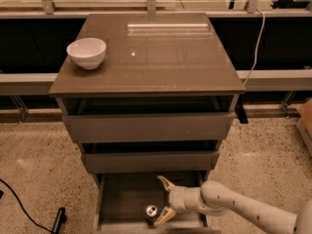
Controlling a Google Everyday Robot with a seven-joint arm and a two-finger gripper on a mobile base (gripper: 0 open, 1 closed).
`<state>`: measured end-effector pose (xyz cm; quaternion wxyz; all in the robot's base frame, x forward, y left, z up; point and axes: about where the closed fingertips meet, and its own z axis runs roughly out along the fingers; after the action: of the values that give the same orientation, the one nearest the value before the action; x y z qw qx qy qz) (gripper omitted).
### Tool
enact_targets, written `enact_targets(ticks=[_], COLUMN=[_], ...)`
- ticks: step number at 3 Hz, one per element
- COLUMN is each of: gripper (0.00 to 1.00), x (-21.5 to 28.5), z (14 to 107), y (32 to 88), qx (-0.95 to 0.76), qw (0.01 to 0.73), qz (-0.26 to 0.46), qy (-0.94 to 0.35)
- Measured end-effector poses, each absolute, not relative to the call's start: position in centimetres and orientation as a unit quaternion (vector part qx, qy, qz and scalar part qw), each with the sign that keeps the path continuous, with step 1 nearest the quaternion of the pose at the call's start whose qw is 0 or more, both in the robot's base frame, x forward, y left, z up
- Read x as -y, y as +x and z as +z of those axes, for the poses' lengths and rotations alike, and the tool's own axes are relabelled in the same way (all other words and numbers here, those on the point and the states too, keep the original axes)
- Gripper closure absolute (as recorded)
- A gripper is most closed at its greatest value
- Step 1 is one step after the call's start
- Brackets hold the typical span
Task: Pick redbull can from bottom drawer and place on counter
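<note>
Spread pincer beside redbull can in bottom drawer; bowl on counter.

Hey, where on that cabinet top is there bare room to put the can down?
The glossy grey-brown counter is bare from the round white bowl near its left edge across to the right edge. Crowded: the bottom drawer, where the open gripper is beside the slim silver-topped can.

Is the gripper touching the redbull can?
Cannot tell. Camera view: the open gripper sits in the bottom drawer, one finger bordering the redbull can; neither gap nor contact shows plainly.
</note>
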<state>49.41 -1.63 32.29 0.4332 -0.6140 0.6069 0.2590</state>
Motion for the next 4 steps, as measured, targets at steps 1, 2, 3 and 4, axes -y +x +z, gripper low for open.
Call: enact_targets(ticks=[1, 2, 3, 4], gripper=[0.0, 0.19, 0.32, 0.31], x=[1.2, 1.8, 2.7, 3.0], z=[30.8, 28.8, 26.8, 24.9], y=[49.6, 50.0, 50.5, 50.8], qx=[-0.604, -0.614, -0.631, -0.641], qw=[0.44, 0.444, 0.434, 0.426], qz=[0.264, 0.281, 0.278, 0.288], qy=[-0.609, -0.589, -0.58, -0.57])
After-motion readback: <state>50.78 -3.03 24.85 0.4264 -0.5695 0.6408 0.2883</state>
